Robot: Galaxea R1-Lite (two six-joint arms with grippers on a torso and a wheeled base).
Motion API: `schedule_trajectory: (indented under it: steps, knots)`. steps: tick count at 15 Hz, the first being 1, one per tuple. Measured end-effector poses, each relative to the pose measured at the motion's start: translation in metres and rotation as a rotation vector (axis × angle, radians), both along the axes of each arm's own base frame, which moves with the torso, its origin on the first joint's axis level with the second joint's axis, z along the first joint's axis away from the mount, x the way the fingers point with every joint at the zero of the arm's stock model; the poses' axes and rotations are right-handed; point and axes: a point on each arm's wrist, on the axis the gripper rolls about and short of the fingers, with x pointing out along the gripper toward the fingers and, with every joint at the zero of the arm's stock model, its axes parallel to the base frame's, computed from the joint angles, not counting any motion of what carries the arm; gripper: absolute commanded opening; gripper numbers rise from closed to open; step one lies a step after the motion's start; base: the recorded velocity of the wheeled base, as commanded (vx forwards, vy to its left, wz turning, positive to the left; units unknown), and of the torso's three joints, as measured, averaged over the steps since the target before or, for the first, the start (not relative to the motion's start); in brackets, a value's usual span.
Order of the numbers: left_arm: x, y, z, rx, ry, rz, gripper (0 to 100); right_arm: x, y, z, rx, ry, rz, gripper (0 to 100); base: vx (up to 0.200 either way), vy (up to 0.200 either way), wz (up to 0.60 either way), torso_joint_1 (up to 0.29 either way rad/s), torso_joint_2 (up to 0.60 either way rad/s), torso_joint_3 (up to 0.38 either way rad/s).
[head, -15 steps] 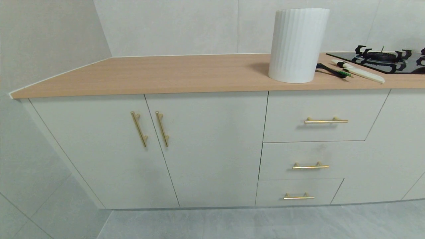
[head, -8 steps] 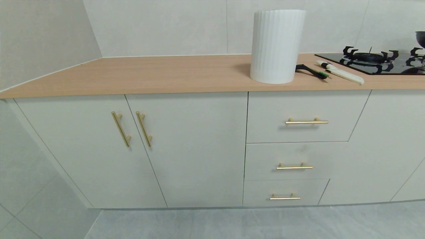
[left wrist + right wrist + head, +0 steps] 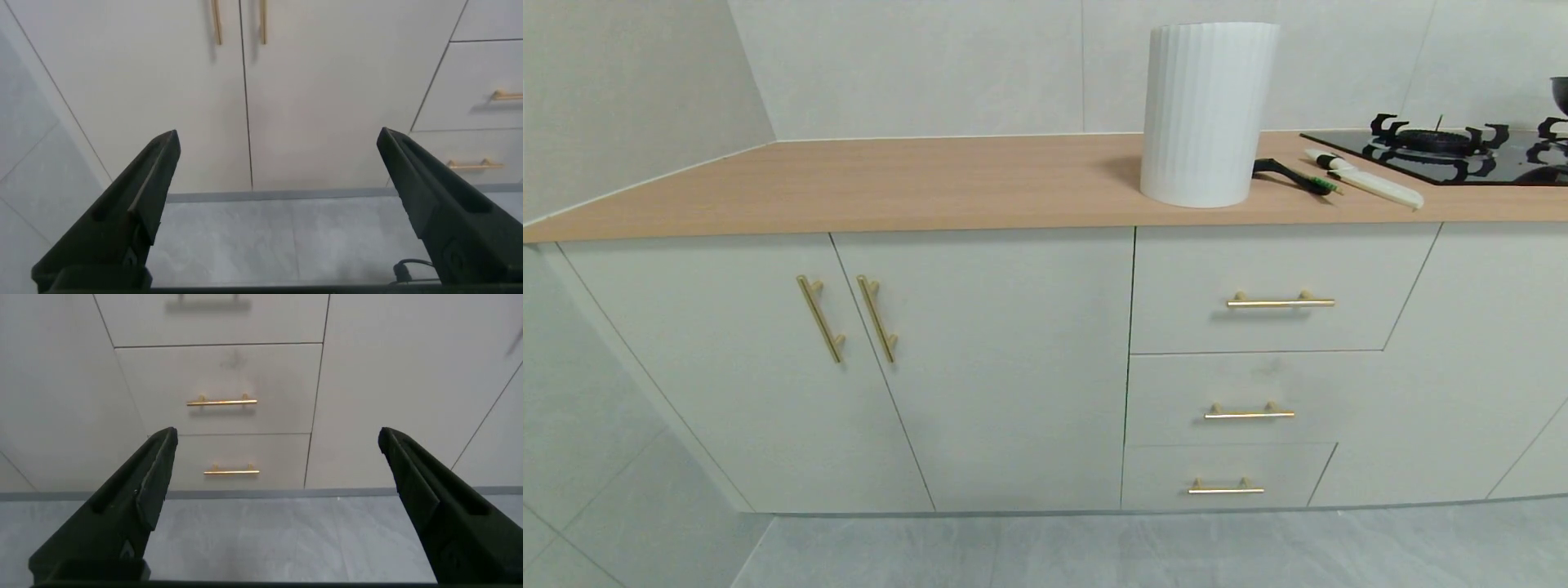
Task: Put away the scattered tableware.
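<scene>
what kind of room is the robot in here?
Most likely a kitchen: a wooden countertop over cabinets with drawers, a gas hob at its right end, and a knife lying by a white ribbed container.

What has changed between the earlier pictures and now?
Only the robot itself shifted slightly toward the stove; no object moved. The white ribbed container, black-handled utensil and white knife lie unchanged on the countertop; cabinet doors and drawers stay shut. Nothing was grasped or released.
</scene>
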Motion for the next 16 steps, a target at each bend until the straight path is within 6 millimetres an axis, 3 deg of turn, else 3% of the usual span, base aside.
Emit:
schedule_trajectory:
  steps: [3,16]
  knots:
    - [0.0000,0.0000,0.0000,0.000,0.000,0.000,100,0.0000,0.0000,0.0000,0.000,0.000,0.000,100,0.000,-0.200,0.00,-0.002,0.00,0.005]
    - [0.0000,0.0000,0.0000,0.000,0.000,0.000,100,0.0000,0.0000,0.0000,-0.001,0.000,0.002,100,0.000,0.000,0.00,0.000,0.00,0.000]
